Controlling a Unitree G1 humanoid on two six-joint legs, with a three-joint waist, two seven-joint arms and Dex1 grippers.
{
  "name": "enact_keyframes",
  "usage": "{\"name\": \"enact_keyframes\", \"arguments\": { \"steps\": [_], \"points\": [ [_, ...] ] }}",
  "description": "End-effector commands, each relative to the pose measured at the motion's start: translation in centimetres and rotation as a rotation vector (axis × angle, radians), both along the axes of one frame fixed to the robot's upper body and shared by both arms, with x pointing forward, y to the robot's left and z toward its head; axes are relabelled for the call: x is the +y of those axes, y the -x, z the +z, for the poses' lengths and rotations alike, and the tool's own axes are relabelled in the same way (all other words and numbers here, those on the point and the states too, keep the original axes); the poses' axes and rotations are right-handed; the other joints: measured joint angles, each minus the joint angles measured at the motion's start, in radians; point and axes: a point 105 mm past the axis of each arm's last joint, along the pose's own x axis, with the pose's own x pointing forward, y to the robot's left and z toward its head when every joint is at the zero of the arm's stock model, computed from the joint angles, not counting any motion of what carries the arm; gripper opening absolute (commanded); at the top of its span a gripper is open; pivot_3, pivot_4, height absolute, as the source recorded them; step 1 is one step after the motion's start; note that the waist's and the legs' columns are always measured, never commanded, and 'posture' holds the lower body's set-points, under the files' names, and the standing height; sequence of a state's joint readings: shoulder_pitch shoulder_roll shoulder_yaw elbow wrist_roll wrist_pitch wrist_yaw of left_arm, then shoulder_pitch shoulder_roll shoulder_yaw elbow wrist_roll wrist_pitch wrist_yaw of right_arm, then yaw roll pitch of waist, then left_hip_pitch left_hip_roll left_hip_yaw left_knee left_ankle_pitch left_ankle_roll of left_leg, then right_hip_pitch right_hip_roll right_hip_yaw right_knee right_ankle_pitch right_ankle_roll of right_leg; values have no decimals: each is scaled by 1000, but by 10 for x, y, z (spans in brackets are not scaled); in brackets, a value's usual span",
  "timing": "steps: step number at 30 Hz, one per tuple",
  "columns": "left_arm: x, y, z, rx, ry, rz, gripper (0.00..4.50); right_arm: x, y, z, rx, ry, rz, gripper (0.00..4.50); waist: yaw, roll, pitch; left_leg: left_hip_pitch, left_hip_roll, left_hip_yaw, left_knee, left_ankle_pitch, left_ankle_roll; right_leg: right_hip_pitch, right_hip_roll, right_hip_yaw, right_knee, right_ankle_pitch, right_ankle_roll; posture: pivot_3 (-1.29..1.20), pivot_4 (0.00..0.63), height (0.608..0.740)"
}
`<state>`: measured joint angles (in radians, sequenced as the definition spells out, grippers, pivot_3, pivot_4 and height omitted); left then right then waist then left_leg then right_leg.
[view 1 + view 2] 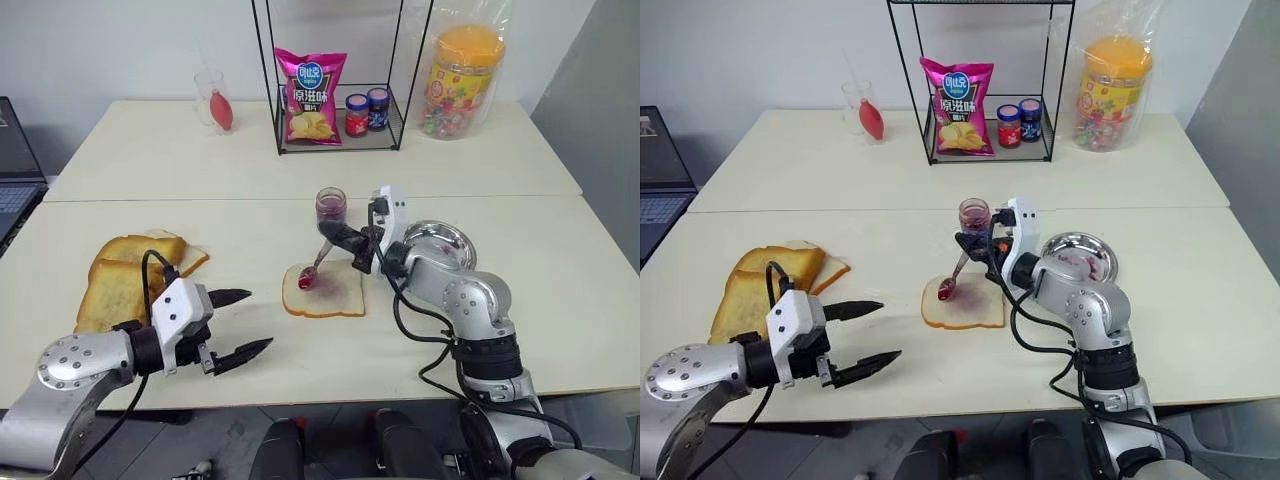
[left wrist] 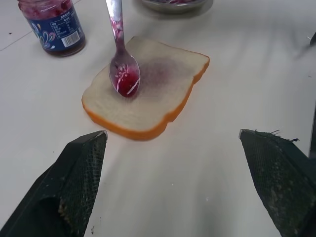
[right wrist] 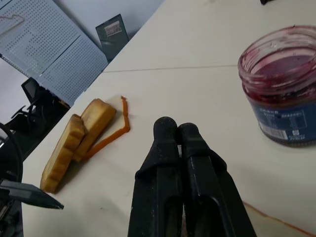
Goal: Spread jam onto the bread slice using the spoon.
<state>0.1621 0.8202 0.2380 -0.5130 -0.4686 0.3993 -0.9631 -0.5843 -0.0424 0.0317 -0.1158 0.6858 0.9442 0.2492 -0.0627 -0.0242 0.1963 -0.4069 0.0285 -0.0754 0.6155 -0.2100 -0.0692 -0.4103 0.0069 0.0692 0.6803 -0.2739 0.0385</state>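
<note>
Jam-smeared spoon [image 1: 318,262] rests bowl-down on the bread slice [image 1: 325,293] at frame centre, clamped in the right gripper [image 1: 342,238]; left gripper [image 1: 243,323] gapes apart lower left

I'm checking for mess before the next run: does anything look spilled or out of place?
Nothing spilled. The jam jar stands upright and lidless; jam sits on the spoon and the bread slice. Another white bread slice lies partly under the toasted slices.
</note>
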Motion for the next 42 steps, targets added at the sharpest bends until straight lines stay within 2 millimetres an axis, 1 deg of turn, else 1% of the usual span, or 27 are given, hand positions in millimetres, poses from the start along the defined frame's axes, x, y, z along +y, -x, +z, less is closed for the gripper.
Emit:
{"name": "enact_keyframes", "arguments": {
  "steps": [1,6,9,11,16,22,26,35,39,42],
  "points": [
    [-7,-3,8,-47,3,-23,4500,8,10,17,-71,-30,47,8,0,0,0,0,0,0,0,0,0,0,0,0,0,0,0,0,150,740],
    [-11,-6,8,-51,2,-34,4500,8,13,8,-105,42,63,8,0,0,0,0,0,0,-1,0,0,0,0,0,0,0,0,0,150,740],
    [-14,-5,8,-50,0,-46,4500,6,13,4,-154,103,61,8,0,0,0,0,0,0,-1,0,0,0,0,0,0,0,0,0,150,740],
    [-14,-4,7,-49,-9,-54,4500,5,14,4,-233,169,63,8,0,0,0,0,0,0,-1,0,0,0,0,0,0,0,0,0,150,740],
    [-12,-3,4,-43,-22,-57,4500,4,17,9,-356,244,73,8,2,0,0,1,0,0,-1,0,0,0,0,0,0,0,0,0,150,740],
    [-14,-3,3,-44,-21,-62,4500,1,23,10,-424,291,75,8,8,-1,0,1,0,0,-1,0,0,1,0,0,0,0,0,0,150,740],
    [-15,-3,3,-46,-24,-68,4500,-8,26,12,-471,335,67,8,9,-1,0,1,0,0,-1,0,0,1,0,0,0,0,0,0,150,740],
    [-15,-5,1,-50,-24,-73,4500,-17,32,19,-550,372,83,8,11,-1,0,2,0,0,-1,0,0,1,0,0,0,0,-1,0,150,740],
    [-14,-6,2,-63,-25,-64,4500,-23,34,28,-563,355,72,8,11,-1,0,2,0,0,-1,0,0,1,0,0,0,0,-1,0,150,740],
    [-12,-7,4,-78,-20,-46,4500,-30,33,38,-530,304,48,8,11,-1,0,2,0,0,-1,0,0,1,0,0,0,0,-1,0,150,740]
  ]
}}
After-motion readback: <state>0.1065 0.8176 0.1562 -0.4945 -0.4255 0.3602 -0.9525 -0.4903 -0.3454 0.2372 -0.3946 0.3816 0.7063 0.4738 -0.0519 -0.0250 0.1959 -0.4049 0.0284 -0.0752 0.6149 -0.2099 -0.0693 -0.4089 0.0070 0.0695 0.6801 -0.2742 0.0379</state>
